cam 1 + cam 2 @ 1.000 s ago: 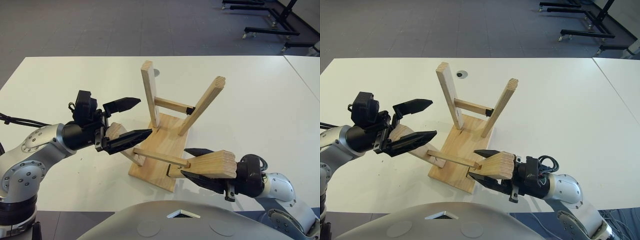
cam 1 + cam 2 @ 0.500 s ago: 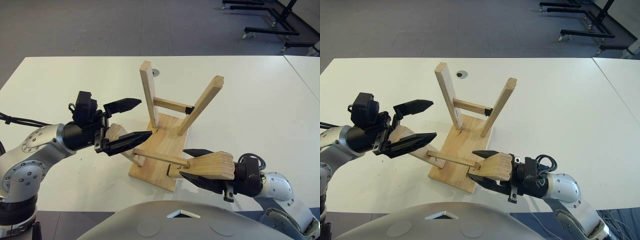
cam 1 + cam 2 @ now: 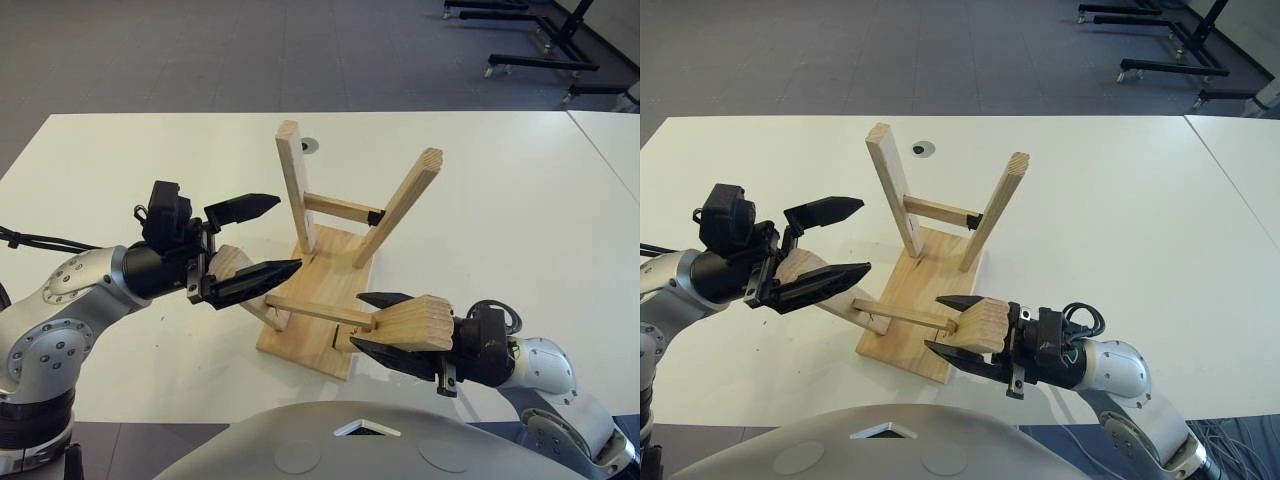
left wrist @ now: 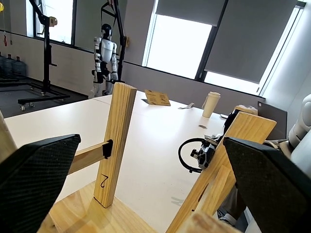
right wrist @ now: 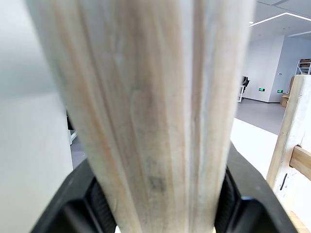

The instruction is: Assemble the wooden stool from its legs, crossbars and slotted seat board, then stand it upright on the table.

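The right pincer (image 3: pixel 360 320) is clamped on the thick upper end of the near right leg (image 3: pixel 420 322), one finger above the wood and one below. In the right wrist view that leg's grain (image 5: pixel 146 121) runs between the two black fingers (image 5: pixel 82 204). From this leg the near crossbar (image 3: pixel 315 312) runs across to the near left leg (image 3: pixel 232 270). Both near legs lean low toward the robot, and their lower ends meet the near edge of the seat board (image 3: pixel 325 270). Whether they sit fully in the slots cannot be told.

The left pincer (image 3: pixel 290 232) is spread wide. Its fingers (image 3: pixel 245 208) do not press on anything, and the top end of the near left leg lies between them close to their roots.

The seat board lies underside up on the white bench (image 3: pixel 500 200), about midway across it. From its far side the far left leg (image 3: pixel 296 185) and the far right leg (image 3: pixel 402 208) rise, tilted apart at the tops. They are joined by the far crossbar (image 3: pixel 337 208), which the left wrist view also shows (image 4: pixel 87 155) meeting a leg (image 4: pixel 115 141).

A small round hole (image 3: pixel 924 149) sits in the bench just behind the far left leg. Black wheeled frames (image 3: pixel 530 40) stand on the floor beyond the bench.
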You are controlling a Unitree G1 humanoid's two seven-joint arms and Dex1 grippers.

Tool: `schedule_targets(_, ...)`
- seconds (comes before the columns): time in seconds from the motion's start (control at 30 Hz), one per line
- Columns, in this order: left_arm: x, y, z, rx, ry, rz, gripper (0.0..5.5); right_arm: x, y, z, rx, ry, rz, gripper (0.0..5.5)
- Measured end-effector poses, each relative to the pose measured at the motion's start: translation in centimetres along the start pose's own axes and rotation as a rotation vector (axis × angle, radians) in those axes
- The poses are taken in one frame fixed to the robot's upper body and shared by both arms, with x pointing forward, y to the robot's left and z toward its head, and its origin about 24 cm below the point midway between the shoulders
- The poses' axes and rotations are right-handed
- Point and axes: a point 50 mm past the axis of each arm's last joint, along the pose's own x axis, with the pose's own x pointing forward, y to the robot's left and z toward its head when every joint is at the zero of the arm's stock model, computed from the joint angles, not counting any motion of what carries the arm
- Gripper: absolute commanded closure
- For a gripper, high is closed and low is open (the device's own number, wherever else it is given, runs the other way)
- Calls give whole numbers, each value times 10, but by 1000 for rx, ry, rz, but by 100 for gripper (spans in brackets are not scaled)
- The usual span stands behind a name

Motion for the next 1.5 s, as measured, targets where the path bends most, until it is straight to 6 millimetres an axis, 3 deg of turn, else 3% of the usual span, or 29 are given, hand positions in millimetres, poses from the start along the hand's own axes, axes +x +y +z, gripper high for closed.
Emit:
schedule_targets(0.33, 0, 0, 0, 0, -2, -3, 10, 1, 0, 1, -2, -2, 4, 342)
schedule_targets(0.37, 0, 0, 0, 0, -2, -3, 10, 1, 0, 1, -2, -2, 4, 305)
schedule_targets(0.57, 3, 0, 0, -1, 1, -5, 10, -2, 9, -22, 131, 149, 18, 198)
schedule_targets(0.97, 5, 0, -1, -3, 3, -4, 10, 1, 2, -17, 114, 135, -20, 13)
schedule_targets(1.2, 5, 0, -1, -2, 3, -3, 10, -4, -5, -1, 40, 111, -74, 13)
schedule_targets(1.5, 4, -2, -3, -3, 1, -6, 10, -4, -4, 4, 30, 103, -76, 13)
